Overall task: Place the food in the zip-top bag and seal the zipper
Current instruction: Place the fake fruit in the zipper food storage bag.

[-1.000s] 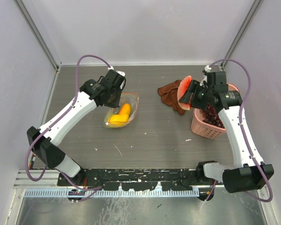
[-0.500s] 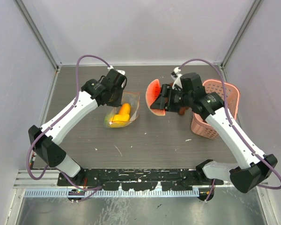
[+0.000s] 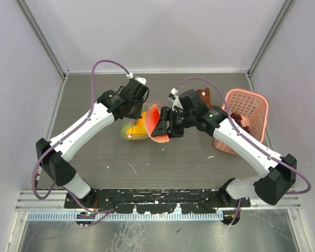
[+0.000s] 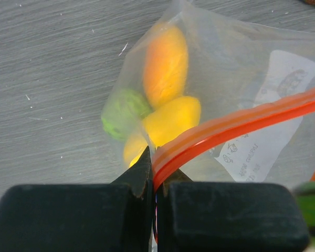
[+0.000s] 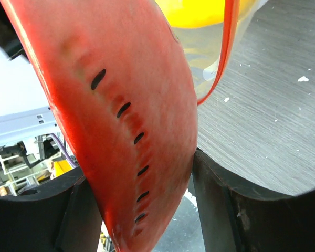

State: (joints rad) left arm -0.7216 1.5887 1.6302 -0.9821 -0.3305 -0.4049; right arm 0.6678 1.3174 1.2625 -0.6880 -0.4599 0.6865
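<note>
You are working in a robot test lab. Plain white walls (image 3: 157, 31) and metal posts (image 3: 42, 35) box in a gray table (image 3: 173, 163), and two robot arms (image 3: 79, 134) are bolted to a black rail (image 3: 157, 195) at 6 o'clock.

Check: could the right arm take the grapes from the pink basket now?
Probably not yet: the right gripper is clamped on the red slice by the bag; the grapes themselves lie uncovered.

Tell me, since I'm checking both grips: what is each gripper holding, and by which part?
The left gripper pinches the bag by its orange-red zipper strip. The right gripper clamps the red slice near one end.
</note>
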